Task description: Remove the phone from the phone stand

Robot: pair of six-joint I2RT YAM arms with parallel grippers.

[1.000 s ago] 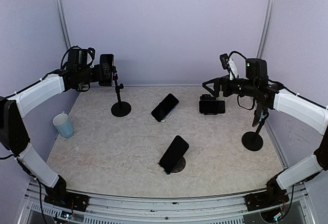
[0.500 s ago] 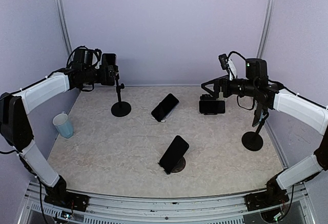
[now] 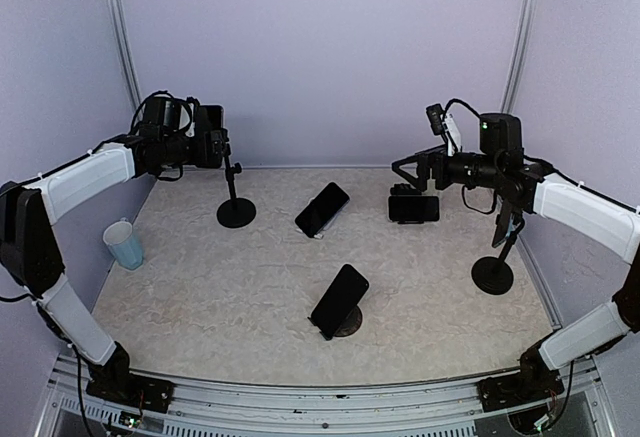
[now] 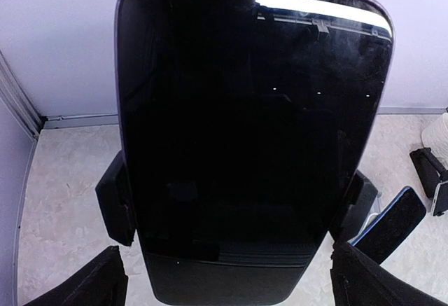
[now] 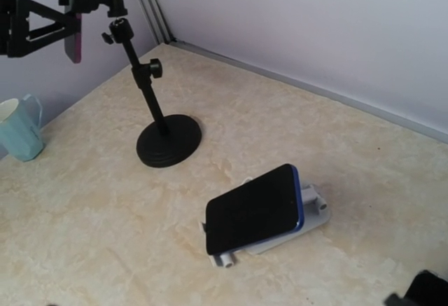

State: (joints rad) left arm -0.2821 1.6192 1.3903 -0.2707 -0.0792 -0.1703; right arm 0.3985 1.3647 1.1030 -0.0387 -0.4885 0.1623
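1. Reference item: the phone stand [image 3: 236, 213]. It is a thin black pole on a round base. It stands on the counter [image 3: 200, 287] at the back left, near the rear wall.

2. Task item: the phone [image 4: 252, 145] sits at the top of the phone stand. The clamp [image 4: 115, 204] of the stand grips it by both long edges. The dark screen faces the left wrist camera and fills most of that view. The phone has not yet been taken off the phone stand.

3. Left fingers [image 4: 98, 283]: released and spread wide. One finger lies off each lower corner of the phone, outside the clamp arms. The frames show no contact with the phone.

4. Right fingers [image 3: 410, 165]: released, with nothing between them. They hang above the counter, well apart from the phone stand, on its right side.

5. Other items, located from the phone stand:
   - A light blue cup [image 3: 125, 245] stands on the counter to the near left of the base.
   - A second phone [image 5: 255, 208] leans in a white cradle [image 5: 318, 211] just right of the base, with its screen tilted upward.
   - A third phone [image 3: 339, 300] leans on a small round holder, further right and nearer the arm bases.
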